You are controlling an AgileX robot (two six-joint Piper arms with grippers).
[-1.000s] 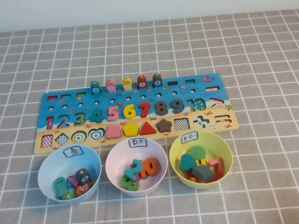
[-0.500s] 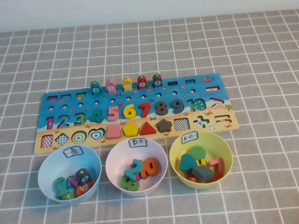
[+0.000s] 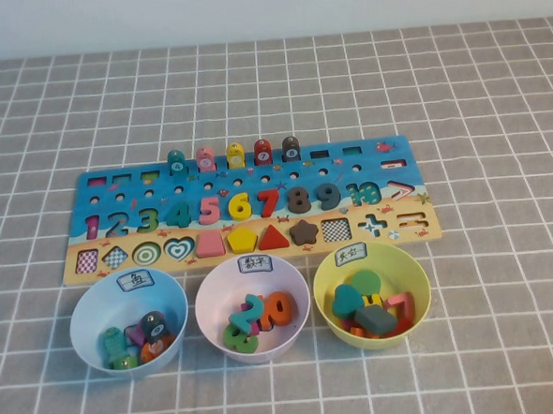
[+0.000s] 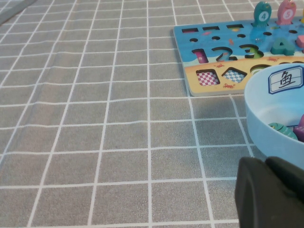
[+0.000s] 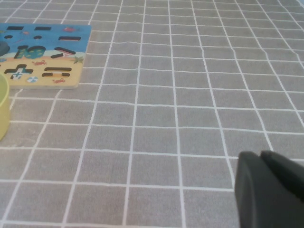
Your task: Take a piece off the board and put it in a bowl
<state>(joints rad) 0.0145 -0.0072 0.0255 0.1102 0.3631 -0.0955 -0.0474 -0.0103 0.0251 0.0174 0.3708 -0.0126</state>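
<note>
The left gripper [image 4: 270, 192] shows only in its own wrist view, as a dark bulk low over the grey checked tablecloth [image 3: 496, 109], close by the light blue round plastic bowl [image 3: 129, 321]; whether its fingers are spread or pressed together I cannot tell. That bowl — farthest to the robot's left of three in a row — holds small fish-shaped pegs. Behind the bowls lies the long rectangular wooden puzzle board [image 3: 248, 206], blue above and tan below, with coloured numbers and shape pieces seated in it. In the middle stands the pale pink round bowl [image 3: 253, 307], with loose numbers inside. Next comes the pale yellow-green round plastic bowl [image 3: 372, 294] with a white label on its rim, and the small flat dark slate-grey square block [image 3: 375, 319] lies in it on top of other shape pieces. The right gripper [image 5: 268, 187] — fingers pressed together, holding nothing — hangs low over bare cloth on the robot's right, well apart from the board.
</note>
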